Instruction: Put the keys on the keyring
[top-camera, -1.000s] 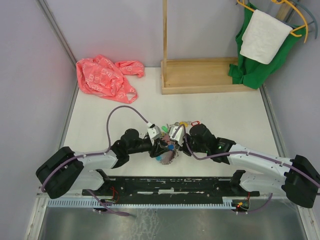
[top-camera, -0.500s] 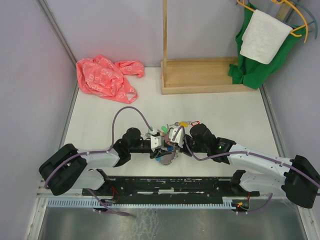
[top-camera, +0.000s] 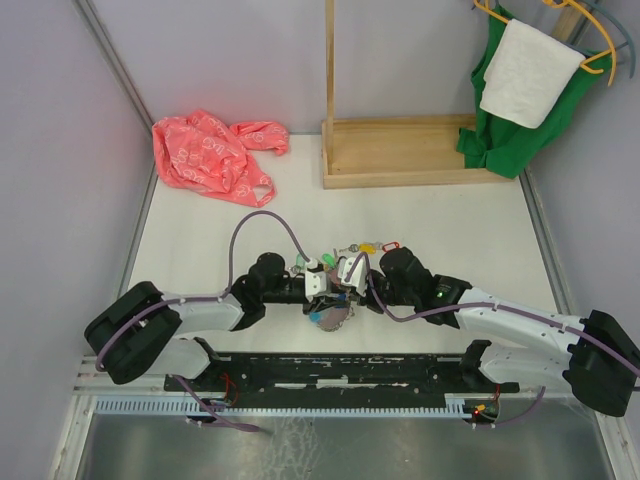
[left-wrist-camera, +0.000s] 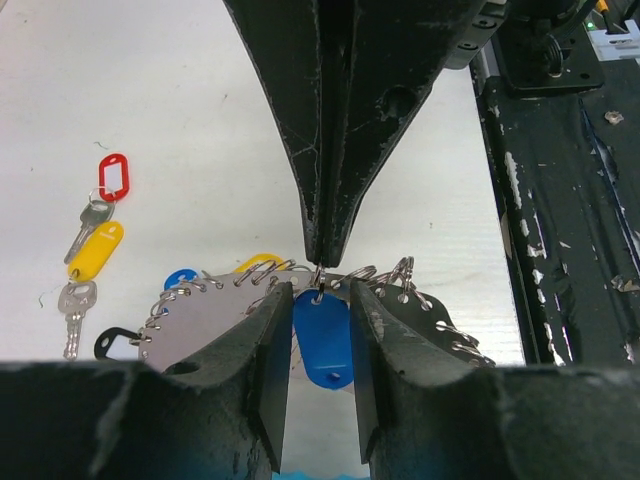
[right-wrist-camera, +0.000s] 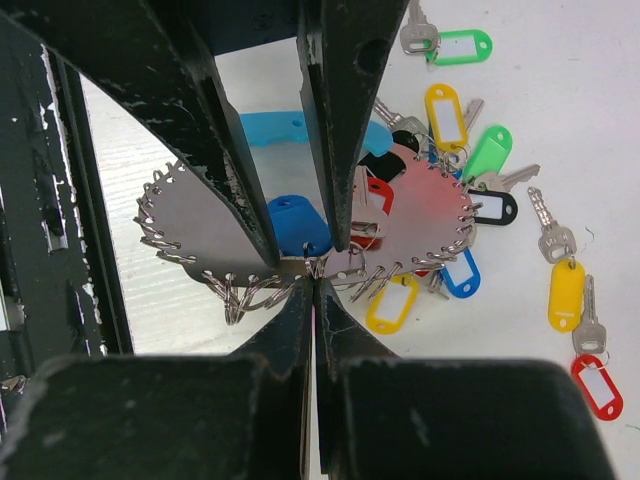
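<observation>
The keyring (right-wrist-camera: 195, 215) looks like a flat grey disc edged with several small wire rings, with tagged keys fanned round it. It also shows in the top view (top-camera: 335, 318) and the left wrist view (left-wrist-camera: 200, 325). My right gripper (right-wrist-camera: 313, 285) is shut on a small ring at the disc's edge; it also shows in the top view (top-camera: 342, 288). My left gripper (left-wrist-camera: 320, 330) faces it, its fingers (right-wrist-camera: 240, 200) closing on the sides of a blue key tag (left-wrist-camera: 322, 340) whose hole hangs on that ring. Loose keys with a yellow tag (left-wrist-camera: 97, 248) and a red tag (left-wrist-camera: 112, 176) lie apart.
A pink plastic bag (top-camera: 210, 155) lies at the back left. A wooden frame (top-camera: 400, 150) stands at the back centre. A green cloth and a white towel (top-camera: 525, 70) hang at the back right. The black base rail (top-camera: 330, 370) runs along the near edge.
My left gripper has moved a little right and closer to the right gripper at the keyring, and its arm has shifted with it. The right arm has stayed still.
</observation>
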